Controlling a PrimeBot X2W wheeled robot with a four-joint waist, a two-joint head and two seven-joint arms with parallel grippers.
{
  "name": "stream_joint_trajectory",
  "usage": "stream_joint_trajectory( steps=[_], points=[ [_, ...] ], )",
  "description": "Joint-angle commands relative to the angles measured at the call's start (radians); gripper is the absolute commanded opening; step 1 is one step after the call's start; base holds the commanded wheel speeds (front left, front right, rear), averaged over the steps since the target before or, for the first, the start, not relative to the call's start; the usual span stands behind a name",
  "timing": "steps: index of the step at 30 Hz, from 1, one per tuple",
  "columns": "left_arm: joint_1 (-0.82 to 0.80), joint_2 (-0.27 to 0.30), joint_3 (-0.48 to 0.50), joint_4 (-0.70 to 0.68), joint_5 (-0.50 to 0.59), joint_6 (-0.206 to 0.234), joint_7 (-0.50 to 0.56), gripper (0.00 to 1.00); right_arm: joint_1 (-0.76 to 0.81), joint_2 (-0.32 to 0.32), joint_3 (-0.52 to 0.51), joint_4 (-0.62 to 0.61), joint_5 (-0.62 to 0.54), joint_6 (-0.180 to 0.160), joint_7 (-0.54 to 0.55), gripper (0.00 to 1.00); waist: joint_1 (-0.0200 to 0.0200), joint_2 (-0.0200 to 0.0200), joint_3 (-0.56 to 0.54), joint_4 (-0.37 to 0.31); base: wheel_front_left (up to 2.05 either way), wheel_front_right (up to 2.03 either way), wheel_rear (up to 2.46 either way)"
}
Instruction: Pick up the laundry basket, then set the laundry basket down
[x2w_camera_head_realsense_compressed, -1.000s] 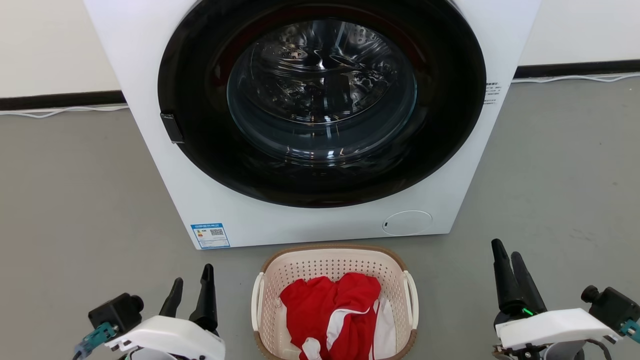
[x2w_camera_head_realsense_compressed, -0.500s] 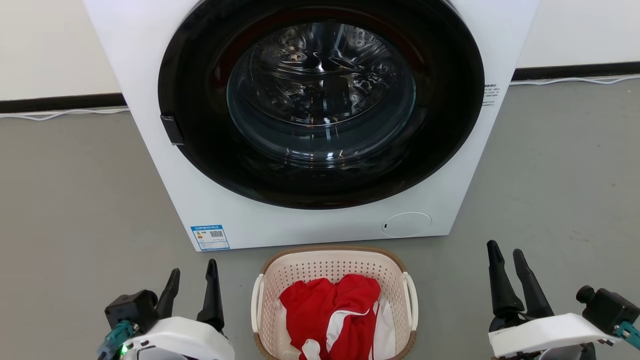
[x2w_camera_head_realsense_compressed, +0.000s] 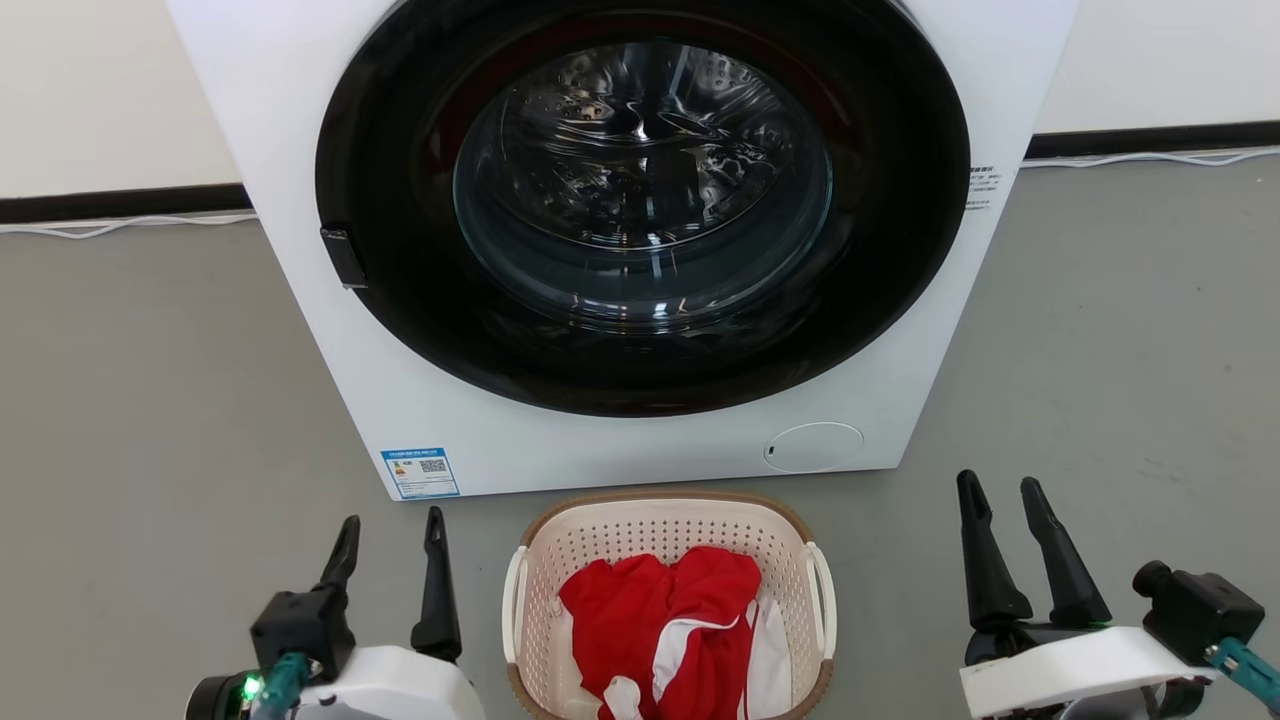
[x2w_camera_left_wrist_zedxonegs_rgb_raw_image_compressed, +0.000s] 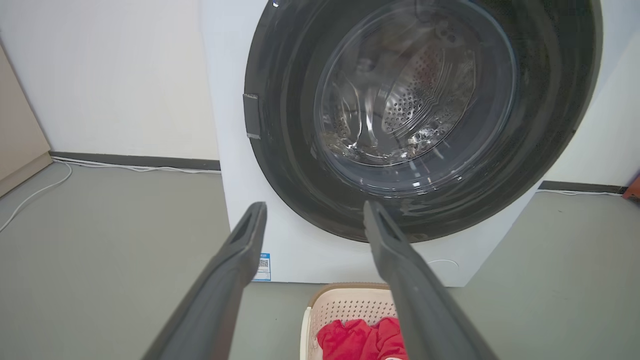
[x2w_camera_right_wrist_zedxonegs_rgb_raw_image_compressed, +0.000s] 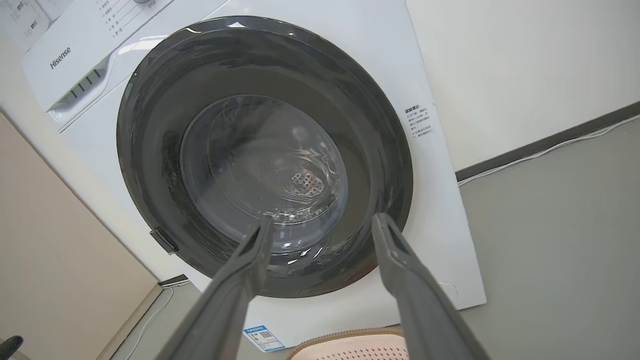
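Observation:
The laundry basket (x2w_camera_head_realsense_compressed: 545, 560), cream-white with a brown rim and white side handles, sits on the grey floor just in front of the washing machine, with red and white clothes (x2w_camera_head_realsense_compressed: 665, 620) inside. In the left wrist view the laundry basket (x2w_camera_left_wrist_zedxonegs_rgb_raw_image_compressed: 345, 310) shows at the bottom between and below the fingers. A strip of the basket's rim (x2w_camera_right_wrist_zedxonegs_rgb_raw_image_compressed: 345, 337) shows at the bottom of the right wrist view. My left gripper (x2w_camera_head_realsense_compressed: 392, 528) stands open to the basket's left, apart from it. My right gripper (x2w_camera_head_realsense_compressed: 998, 490) stands open well to the basket's right. Both hold nothing.
A white front-loading washing machine (x2w_camera_head_realsense_compressed: 420, 400) with a shut dark round door (x2w_camera_head_realsense_compressed: 640, 200) stands directly behind the basket. A white cable (x2w_camera_head_realsense_compressed: 120, 222) runs along the wall's dark baseboard. Grey floor extends to both sides. A beige panel (x2w_camera_right_wrist_zedxonegs_rgb_raw_image_compressed: 55, 260) stands left of the machine.
Both grippers have stayed open. The left gripper has shifted right toward the basket and the right gripper has shifted left and slightly up the view. The basket has not moved.

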Motion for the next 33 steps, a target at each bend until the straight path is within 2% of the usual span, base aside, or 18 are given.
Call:
stream_joint_trajectory(
  steps=[1, 21, 28, 33],
  points=[
    [-0.037, 0.017, 0.011, -0.04, 0.041, 0.019, -0.018, 1.0, -0.022, -0.011, 0.021, -0.044, -0.044, 0.006, -0.019, 1.0, 0.0, -0.0001, 0.001, 0.0, 0.0, 0.0, 0.0],
    [-0.017, 0.02, -0.016, -0.082, 0.204, 0.057, -0.074, 1.0, -0.016, -0.013, 0.029, -0.068, -0.269, 0.007, -0.075, 1.0, 0.0, -0.0001, 0.011, 0.001, 0.0, 0.0, 0.0],
    [0.001, 0.01, -0.005, -0.094, 0.275, 0.053, -0.094, 1.0, -0.013, -0.014, 0.029, -0.069, -0.35, 0.007, -0.096, 1.0, 0.0, -0.0001, 0.014, 0.0, 0.0, 0.0, 0.0],
    [0.022, -0.013, 0.022, -0.092, 0.292, 0.028, -0.104, 1.0, -0.009, -0.014, 0.027, -0.068, -0.388, 0.008, -0.106, 1.0, 0.0, -0.0001, 0.011, 0.0, 0.0, 0.0, 0.0]
  ],
)
